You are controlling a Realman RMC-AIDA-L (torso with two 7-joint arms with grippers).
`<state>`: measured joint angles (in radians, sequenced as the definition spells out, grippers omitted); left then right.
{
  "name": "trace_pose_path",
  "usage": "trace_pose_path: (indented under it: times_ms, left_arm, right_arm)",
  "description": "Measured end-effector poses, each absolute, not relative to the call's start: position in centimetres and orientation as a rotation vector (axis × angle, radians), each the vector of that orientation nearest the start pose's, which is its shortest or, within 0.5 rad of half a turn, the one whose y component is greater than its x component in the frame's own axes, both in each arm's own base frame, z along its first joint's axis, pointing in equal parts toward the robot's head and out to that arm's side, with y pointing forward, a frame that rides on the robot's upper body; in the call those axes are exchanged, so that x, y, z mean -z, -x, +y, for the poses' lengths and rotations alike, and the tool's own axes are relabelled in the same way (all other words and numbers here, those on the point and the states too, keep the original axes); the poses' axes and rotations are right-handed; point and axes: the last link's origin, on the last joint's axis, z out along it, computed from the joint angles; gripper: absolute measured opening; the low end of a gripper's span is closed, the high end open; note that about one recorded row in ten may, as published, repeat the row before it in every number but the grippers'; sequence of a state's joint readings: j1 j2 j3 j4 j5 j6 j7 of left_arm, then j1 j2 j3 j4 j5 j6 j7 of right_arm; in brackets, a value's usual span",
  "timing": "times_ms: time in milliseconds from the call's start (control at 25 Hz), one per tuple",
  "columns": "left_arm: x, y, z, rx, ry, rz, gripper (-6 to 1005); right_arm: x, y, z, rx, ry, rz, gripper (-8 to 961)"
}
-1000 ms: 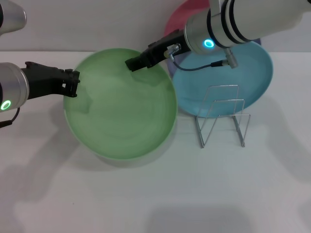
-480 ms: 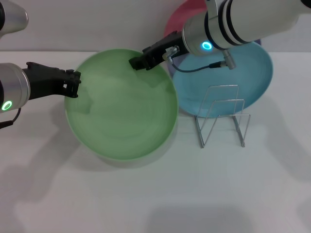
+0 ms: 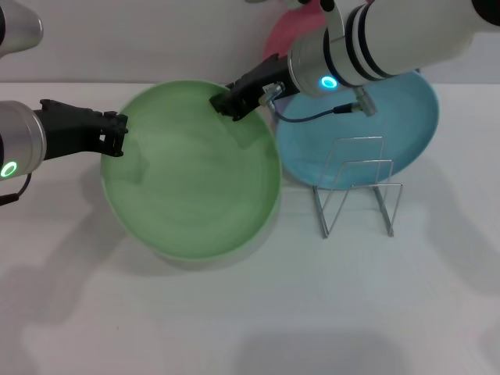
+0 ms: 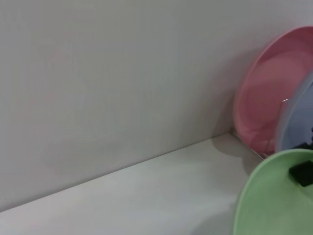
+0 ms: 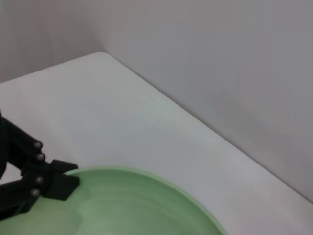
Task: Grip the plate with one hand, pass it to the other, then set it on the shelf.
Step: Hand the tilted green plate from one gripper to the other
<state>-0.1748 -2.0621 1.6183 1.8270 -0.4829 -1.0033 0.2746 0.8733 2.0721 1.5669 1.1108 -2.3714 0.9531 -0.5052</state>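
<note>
The light-green plate (image 3: 191, 180) hangs a little above the white table, casting a shadow under it. My left gripper (image 3: 116, 134), on the arm with the green ring, is shut on the plate's left rim; it also shows in the right wrist view (image 5: 58, 183) clamped on the plate (image 5: 132, 205). My right gripper (image 3: 228, 101), on the arm with the cyan ring, is at the plate's far right rim. Its black tip shows in the left wrist view (image 4: 302, 172) at the edge of the plate (image 4: 274, 200). The wire shelf (image 3: 355, 187) stands to the right of the plate.
A turquoise-blue plate (image 3: 406, 117) leans behind the shelf. A pink plate (image 3: 293, 31) and a lavender plate (image 4: 296, 122) lean against the back wall behind my right arm. The white table (image 3: 250, 312) stretches toward me.
My right gripper has stayed at the plate's far right rim and has been closing there. The plate has shifted slightly left. The left gripper has kept its hold.
</note>
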Motion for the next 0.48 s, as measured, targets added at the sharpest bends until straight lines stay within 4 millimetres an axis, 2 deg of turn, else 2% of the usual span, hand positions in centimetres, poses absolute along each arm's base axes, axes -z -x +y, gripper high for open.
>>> trace_pose_path:
  times_ms: [240,360,480]
  left_arm:
    - [-4.0,16.0,33.5,0.106,2.167,-0.812,81]
    - [-3.8,15.8,33.4,0.111,2.175,-0.807,82]
    - [-4.0,15.1,33.2,0.133,2.180,-0.787,190]
  right_arm:
    - [5.5,-6.4,41.8,-0.090,2.600,0.585,156]
    - [5.6,-6.5,41.6,-0.088,2.607,0.590,143]
    - [5.6,-6.6,41.2,-0.090,2.612,0.590,134]
